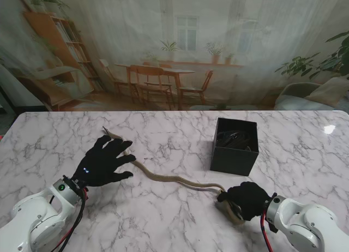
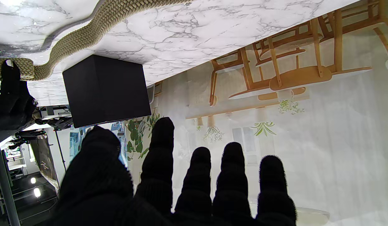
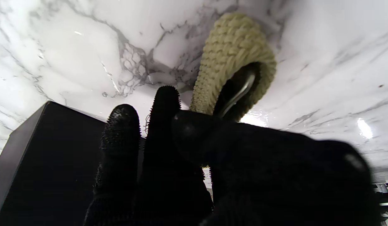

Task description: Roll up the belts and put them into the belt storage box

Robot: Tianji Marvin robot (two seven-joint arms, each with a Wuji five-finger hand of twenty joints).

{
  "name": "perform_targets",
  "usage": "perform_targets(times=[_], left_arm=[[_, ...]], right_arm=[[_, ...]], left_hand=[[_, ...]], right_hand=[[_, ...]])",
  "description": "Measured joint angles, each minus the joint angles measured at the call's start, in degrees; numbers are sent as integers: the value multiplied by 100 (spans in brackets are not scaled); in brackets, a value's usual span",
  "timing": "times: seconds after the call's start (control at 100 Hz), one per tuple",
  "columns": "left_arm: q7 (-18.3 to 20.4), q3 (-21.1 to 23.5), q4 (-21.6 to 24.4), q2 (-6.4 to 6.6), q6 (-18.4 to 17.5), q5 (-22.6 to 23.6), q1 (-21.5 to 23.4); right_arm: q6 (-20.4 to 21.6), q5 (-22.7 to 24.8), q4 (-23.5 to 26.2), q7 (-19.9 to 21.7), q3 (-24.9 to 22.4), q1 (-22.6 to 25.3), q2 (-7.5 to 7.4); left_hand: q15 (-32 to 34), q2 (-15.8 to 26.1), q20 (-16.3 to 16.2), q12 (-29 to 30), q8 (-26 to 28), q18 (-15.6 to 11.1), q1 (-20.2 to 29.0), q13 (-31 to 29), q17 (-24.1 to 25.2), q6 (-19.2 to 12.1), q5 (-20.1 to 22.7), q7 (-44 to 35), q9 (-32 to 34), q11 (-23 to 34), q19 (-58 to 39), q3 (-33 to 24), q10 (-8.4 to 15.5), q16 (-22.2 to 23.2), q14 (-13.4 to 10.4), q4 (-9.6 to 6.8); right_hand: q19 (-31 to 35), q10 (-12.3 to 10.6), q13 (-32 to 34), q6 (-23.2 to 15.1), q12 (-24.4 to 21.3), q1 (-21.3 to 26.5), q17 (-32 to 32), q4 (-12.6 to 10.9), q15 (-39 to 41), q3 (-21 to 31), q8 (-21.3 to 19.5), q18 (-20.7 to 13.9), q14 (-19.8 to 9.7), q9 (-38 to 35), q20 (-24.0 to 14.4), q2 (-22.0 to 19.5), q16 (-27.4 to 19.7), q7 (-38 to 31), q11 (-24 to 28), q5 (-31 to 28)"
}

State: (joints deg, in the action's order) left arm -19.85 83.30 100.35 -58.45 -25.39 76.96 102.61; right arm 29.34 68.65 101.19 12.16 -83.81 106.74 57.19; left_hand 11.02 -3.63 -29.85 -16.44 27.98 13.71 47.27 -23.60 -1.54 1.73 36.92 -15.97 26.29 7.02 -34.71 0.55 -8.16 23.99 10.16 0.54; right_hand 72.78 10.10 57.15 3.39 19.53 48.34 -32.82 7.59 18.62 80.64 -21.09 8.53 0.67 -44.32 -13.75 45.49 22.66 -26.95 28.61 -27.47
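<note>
Marble table [image 1: 163, 219] carries everything, and a woven tan belt [image 1: 169, 178] runs across its middle in a wavy line from my left hand to my right. My left hand [image 1: 106, 162], in a black glove, hovers well above the left half of the table with its fingers spread apart and gripping nothing; the belt's thin far end [image 1: 112, 134] pokes out just beyond my fingertips toward the table's far edge, and the strap passes close by or under those fingers. In the left wrist view the same belt [image 2: 87, 31] snakes over the marble, and my fingers [image 2: 231, 175] stand apart with air between them.

My right hand [image 1: 246, 199], also gloved black, lies near the table's near edge on the right half, closed on the other end of the belt. In the right wrist view that end is curled into a small loop [image 3: 234, 53] with a metal buckle bar [image 3: 241, 91] showing inside it, and my thumb [image 3: 187, 131] and fingers pinch the strap at the loop's base.

The black belt storage box [image 1: 235, 147] stands upright right of the table's centre, just beyond my right hand. Its top is open and something dark lies coiled inside [image 1: 236, 138], too dim to make out.
</note>
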Motion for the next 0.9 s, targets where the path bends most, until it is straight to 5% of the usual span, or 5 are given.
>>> perform_targets(times=[0.24, 0.57, 0.72, 0.84, 0.9], left_arm=[[2, 4, 0, 0, 0, 1, 1], [7, -4, -3, 0, 0, 0, -2], [6, -6, -3, 0, 0, 0, -2], [4, -6, -3, 0, 0, 2, -2], [2, -6, -3, 0, 0, 3, -2]], right_arm=[[2, 308, -100, -38, 71, -41, -22], [-115, 482, -292, -324, 153, -110, -40], [-182, 560, -351, -513, 183, -117, -40], [-211, 544, -387, -589, 213, -132, -39], [-212, 542, -413, -652, 230, -142, -39]], left_hand=[[0, 0, 1, 0, 0, 0, 0, 0, 0, 0, 0, 0, 0, 0, 0, 0, 0, 0, 0, 0], [0, 0, 1, 0, 0, 1, 0, 0, 0, 0, 0, 0, 0, 0, 0, 0, 0, 0, 1, 0], [0, 0, 1, 0, 0, 1, 0, 0, 0, 0, 0, 0, 0, 0, 0, 0, 0, 0, 1, 0], [0, 0, 1, 0, 0, 1, 0, 0, 0, 0, 0, 0, 0, 0, 0, 0, 0, 0, 1, 0], [0, 0, 1, 0, 0, 1, 0, 0, 0, 0, 0, 0, 0, 0, 0, 0, 0, 0, 1, 0]], right_hand=[[297, -582, 0, -650, 192, 217, -116, 499, 0, 0, -61, -224, -286, 226, 54, -1, 195, -501, 131, 328], [602, -1453, 22, -1789, 143, 220, -436, 627, 281, -6, -139, -598, -429, 133, 54, 97, 531, -1228, 146, 595], [710, -1579, 289, -1977, 67, 192, -769, 613, 420, -152, -139, -798, -441, -113, 39, 54, 951, -1388, 124, 439], [187, -1576, 478, -1995, 67, -248, -1205, 602, 539, -1397, -110, -1006, -521, -327, -1312, -238, 1157, -1461, 122, 228], [114, -1517, 536, -1995, 105, -529, -1258, 602, 548, -1594, -109, -1008, -522, -526, -1628, -238, 1179, -1466, 122, 70]])
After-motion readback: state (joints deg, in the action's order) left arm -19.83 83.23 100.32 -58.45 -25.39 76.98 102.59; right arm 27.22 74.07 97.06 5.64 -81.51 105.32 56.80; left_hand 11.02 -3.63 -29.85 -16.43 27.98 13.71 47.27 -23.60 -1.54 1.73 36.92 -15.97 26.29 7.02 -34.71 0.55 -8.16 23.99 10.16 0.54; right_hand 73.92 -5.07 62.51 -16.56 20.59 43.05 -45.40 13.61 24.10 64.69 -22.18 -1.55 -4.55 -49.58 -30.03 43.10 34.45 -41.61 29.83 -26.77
